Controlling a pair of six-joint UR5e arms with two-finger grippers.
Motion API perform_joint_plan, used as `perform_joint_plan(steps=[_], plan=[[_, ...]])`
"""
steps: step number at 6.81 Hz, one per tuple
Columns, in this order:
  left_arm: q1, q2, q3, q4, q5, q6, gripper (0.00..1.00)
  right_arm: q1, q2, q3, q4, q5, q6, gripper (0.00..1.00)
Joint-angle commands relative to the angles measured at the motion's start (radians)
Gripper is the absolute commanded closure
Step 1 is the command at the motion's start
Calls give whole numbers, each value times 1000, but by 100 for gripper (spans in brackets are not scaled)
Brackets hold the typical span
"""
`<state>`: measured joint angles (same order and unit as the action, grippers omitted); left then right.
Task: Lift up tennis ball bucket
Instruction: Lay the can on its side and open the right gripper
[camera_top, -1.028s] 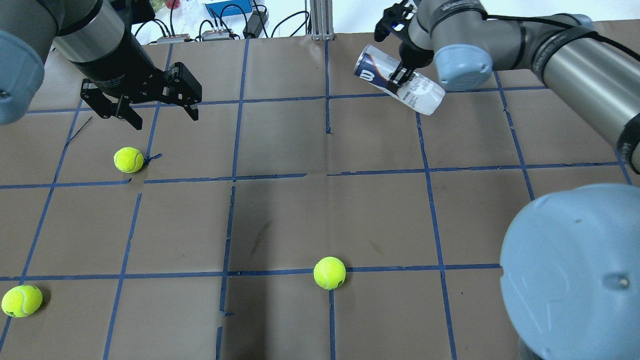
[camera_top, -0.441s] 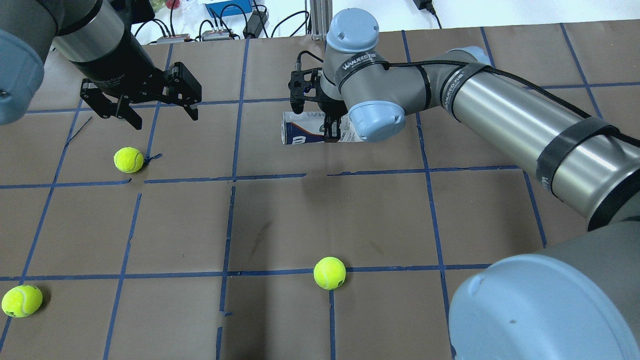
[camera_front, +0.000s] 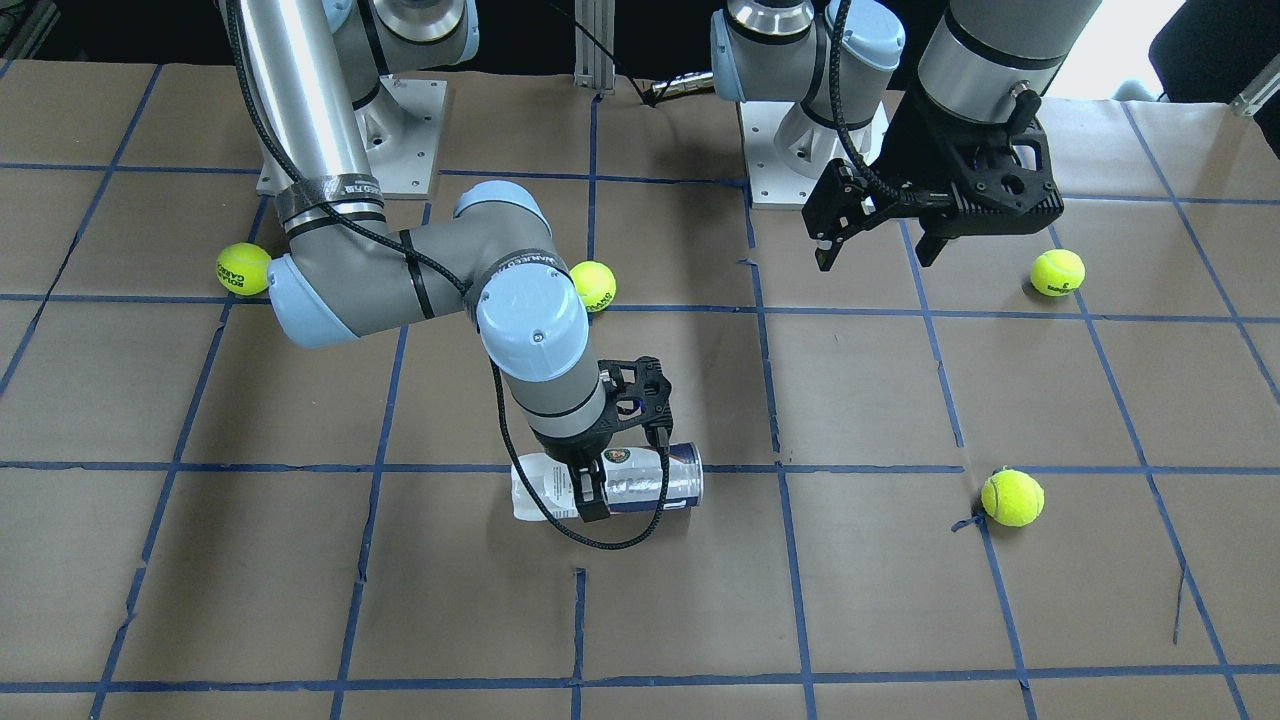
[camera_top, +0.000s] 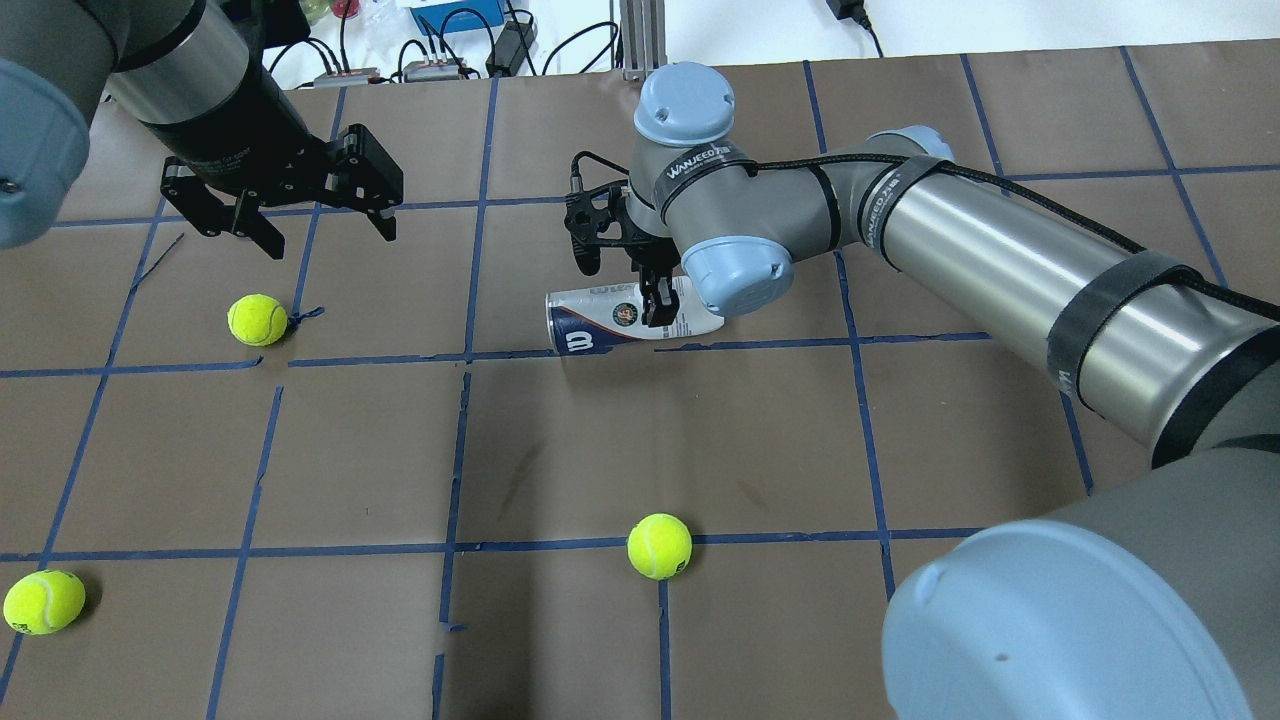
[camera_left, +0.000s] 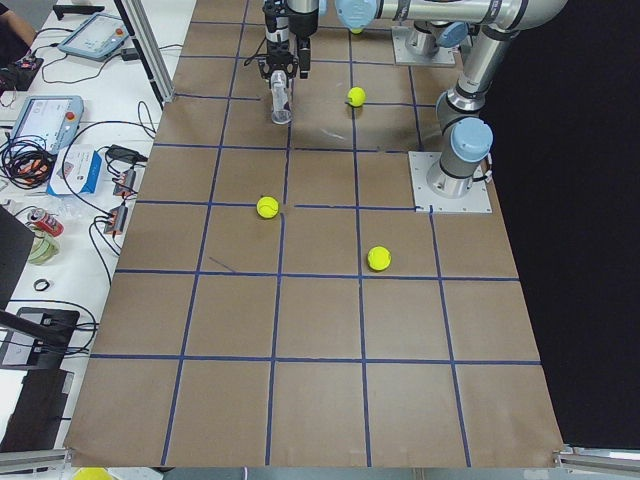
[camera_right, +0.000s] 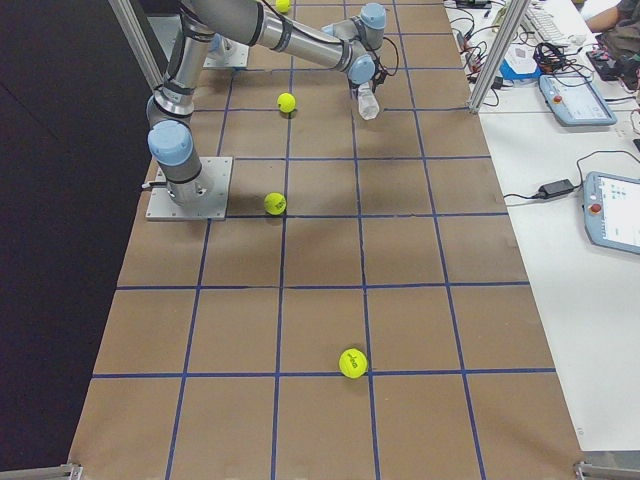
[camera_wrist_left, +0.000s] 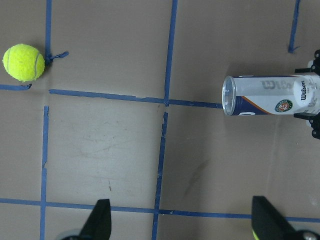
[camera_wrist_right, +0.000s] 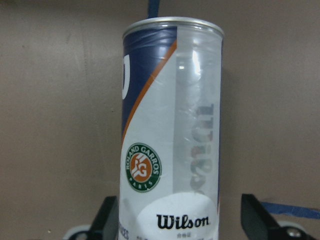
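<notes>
The tennis ball bucket (camera_top: 600, 320) is a clear can with a white and navy Wilson label. It lies horizontal, open end toward the view's left. My right gripper (camera_top: 650, 305) is opening around its middle and letting go of it low over the brown paper; I cannot tell if it touches. The can also shows in the front view (camera_front: 640, 480), the left wrist view (camera_wrist_left: 270, 95) and close up in the right wrist view (camera_wrist_right: 170, 140). My left gripper (camera_top: 330, 238) is open and empty, hovering at the far left, well apart from the can.
Yellow-green tennis balls lie on the taped grid: one under my left gripper (camera_top: 257, 319), one near centre front (camera_top: 659, 546), one at the front left corner (camera_top: 43, 601). Cables and boxes (camera_top: 440, 40) sit past the far edge.
My right arm has swung the can from the far right toward the table's centre, turning it level and bringing it nearer and lower. The left arm has not moved.
</notes>
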<state>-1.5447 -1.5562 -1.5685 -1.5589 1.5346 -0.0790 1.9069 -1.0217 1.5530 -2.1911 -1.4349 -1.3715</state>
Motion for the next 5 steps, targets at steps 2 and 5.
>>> perform_joint_plan(steps=[2,5], plan=[[2,-5,-4,-13,-5,10,0,-20,-53,-7,11,-50,61,0],[98,-27,-31,-7,-139,123,0,-316,-333,-10,295,29,77,0]])
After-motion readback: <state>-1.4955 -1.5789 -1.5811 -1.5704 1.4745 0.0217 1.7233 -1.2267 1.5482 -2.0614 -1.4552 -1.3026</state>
